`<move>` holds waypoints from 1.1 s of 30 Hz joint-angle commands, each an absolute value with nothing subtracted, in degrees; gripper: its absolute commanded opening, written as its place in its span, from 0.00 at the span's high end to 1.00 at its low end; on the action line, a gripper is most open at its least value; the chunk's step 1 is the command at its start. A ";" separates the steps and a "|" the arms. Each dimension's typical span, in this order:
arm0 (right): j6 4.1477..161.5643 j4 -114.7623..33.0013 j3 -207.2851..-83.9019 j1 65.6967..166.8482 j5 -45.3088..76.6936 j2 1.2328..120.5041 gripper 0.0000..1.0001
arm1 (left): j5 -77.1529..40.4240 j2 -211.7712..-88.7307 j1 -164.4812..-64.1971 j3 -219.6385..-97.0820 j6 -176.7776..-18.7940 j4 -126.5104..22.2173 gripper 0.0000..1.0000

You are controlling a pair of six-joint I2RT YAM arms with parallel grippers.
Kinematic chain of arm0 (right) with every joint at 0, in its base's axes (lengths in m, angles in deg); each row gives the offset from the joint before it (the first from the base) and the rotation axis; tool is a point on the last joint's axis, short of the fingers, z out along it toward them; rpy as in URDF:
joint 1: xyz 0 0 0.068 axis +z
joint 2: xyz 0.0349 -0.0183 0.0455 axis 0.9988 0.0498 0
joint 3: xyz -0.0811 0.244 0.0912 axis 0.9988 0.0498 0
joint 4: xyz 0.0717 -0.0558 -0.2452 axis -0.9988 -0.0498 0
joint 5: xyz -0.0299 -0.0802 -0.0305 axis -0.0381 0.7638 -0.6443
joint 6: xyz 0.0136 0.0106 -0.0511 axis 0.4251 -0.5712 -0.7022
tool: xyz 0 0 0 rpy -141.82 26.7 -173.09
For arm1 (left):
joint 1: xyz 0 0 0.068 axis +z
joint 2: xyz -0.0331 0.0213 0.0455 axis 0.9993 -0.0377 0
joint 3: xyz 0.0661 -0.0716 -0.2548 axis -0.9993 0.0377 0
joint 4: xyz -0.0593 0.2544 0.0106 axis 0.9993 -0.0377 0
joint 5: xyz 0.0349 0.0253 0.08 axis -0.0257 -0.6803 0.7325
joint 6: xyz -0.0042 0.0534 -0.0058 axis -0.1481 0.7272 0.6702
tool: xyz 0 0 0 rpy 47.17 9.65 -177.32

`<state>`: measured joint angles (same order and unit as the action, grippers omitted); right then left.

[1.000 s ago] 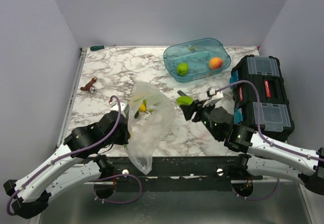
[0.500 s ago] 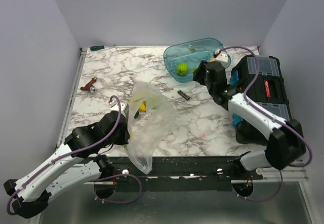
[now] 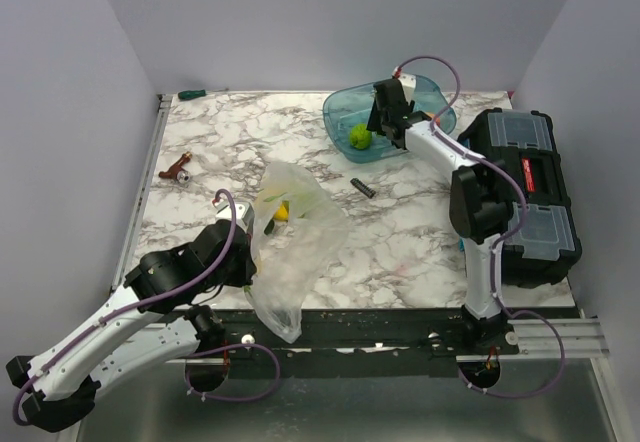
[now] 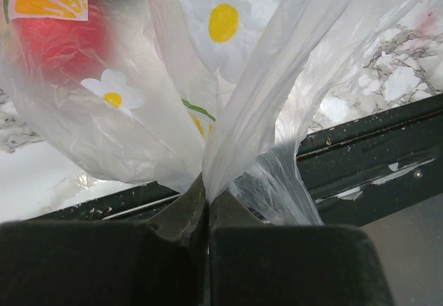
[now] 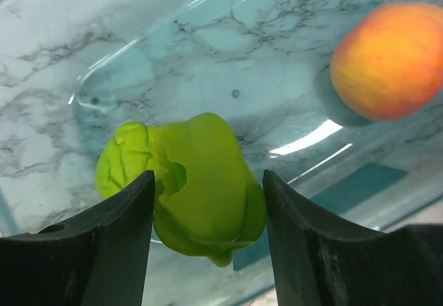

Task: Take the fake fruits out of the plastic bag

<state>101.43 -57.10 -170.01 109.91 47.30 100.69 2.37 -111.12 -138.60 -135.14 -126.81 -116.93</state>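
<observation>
The right gripper (image 3: 388, 120) hung over the teal tub (image 3: 336, 112), beside a green fruit (image 3: 360, 137). The left gripper (image 3: 245, 242) touched the plastic bag (image 3: 300, 230) on the marble tabletop (image 3: 230, 132).

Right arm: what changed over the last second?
The right end effector swung from beside the plastic bag to the far side of the table and now hangs over the teal tub, the green fruit still in its grip. Nothing was let go. The left end effector stays clamped on the bag's neck; bag, tub and toolbox unmoved.
</observation>
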 commanded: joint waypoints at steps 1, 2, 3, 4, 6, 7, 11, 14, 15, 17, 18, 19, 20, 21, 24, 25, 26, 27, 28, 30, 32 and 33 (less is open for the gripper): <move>99.15 -64.56 -177.46 109.82 47.63 107.97 0.99 | 4.08 -110.14 -138.91 -135.10 -127.58 -117.01 1.00; 99.02 -65.19 -178.78 109.82 47.90 109.56 0.99 | 4.14 -110.01 -138.91 -135.06 -127.63 -116.92 1.00; 98.74 -65.62 -179.93 109.80 48.00 110.82 0.99 | 4.29 -109.90 -138.87 -135.12 -127.60 -116.93 1.00; 98.47 -66.04 -180.77 109.82 47.97 112.07 0.99 | 4.28 -109.86 -138.90 -135.15 -127.60 -116.92 1.00; 97.91 -66.71 -182.33 109.82 47.09 114.01 0.99 | 4.23 -109.81 -138.90 -135.15 -127.58 -116.92 1.00; 97.78 -67.10 -182.81 109.82 46.61 114.77 0.99 | 4.22 -109.75 -138.90 -135.09 -127.60 -116.96 1.00; 97.22 -67.53 -183.25 109.82 45.91 115.73 0.80 | 4.31 -109.90 -138.91 -135.06 -127.60 -116.85 1.00; 96.94 -67.53 -182.26 109.82 45.22 114.92 0.64 | 4.17 -110.11 -138.90 -135.06 -127.60 -116.84 1.00; 96.89 -67.45 -181.93 109.82 44.70 114.37 0.60 | 4.18 -110.17 -138.95 -135.06 -127.60 -116.91 1.00; 96.54 -66.82 -180.80 109.76 44.10 112.90 0.55 | 4.22 -110.29 -138.95 -135.05 -127.55 -116.88 1.00; 96.23 -66.47 -180.27 109.80 44.03 111.96 0.52 | 4.22 -110.40 -138.90 -135.06 -127.63 -116.85 1.00; 95.90 -66.10 -179.65 109.80 44.06 111.21 0.47 | 4.18 -110.54 -138.90 -135.06 -127.60 -116.87 1.00; 95.64 -66.08 -179.33 109.75 44.14 110.32 0.45 | 4.13 -110.69 -138.89 -135.06 -127.60 -116.83 1.00; 95.47 -66.16 -179.01 109.77 44.33 109.53 0.42 | 4.08 -110.78 -138.90 -135.06 -127.60 -116.87 1.00; 94.98 -65.98 -177.42 109.78 44.08 106.68 0.33 | 3.95 -111.01 -138.91 -135.06 -127.60 -116.84 1.00; 94.81 -65.87 -176.83 109.82 43.81 105.65 0.31 | 3.95 -111.12 -138.93 -135.06 -127.60 -116.90 1.00; 94.66 -65.86 -176.37 109.82 43.52 104.87 0.29 | 4.04 -111.18 -138.90 -135.06 -127.60 -116.86 1.00; 94.59 -65.86 -175.94 109.81 43.25 103.82 0.29 | 3.96 -111.25 -138.90 -135.06 -127.59 -116.83 1.00; 94.57 -65.72 -175.26 109.76 43.04 102.85 0.28 | 3.95 -111.47 -138.91 -135.06 -127.60 -116.78 1.00; 94.66 -65.51 -173.68 109.82 42.65 100.53 0.27 | 3.89 -111.76 -138.90 -135.06 -127.52 -116.80 1.00; 95.31 -64.98 -171.25 109.76 41.90 97.47 0.27 | 3.80 -112.01 -138.91 -135.06 -127.51 -116.85 1.00; 95.76 -64.44 -169.68 109.90 41.29 95.96 0.27 | 3.91 -112.09 -138.95 -135.06 -127.51 -116.88 1.00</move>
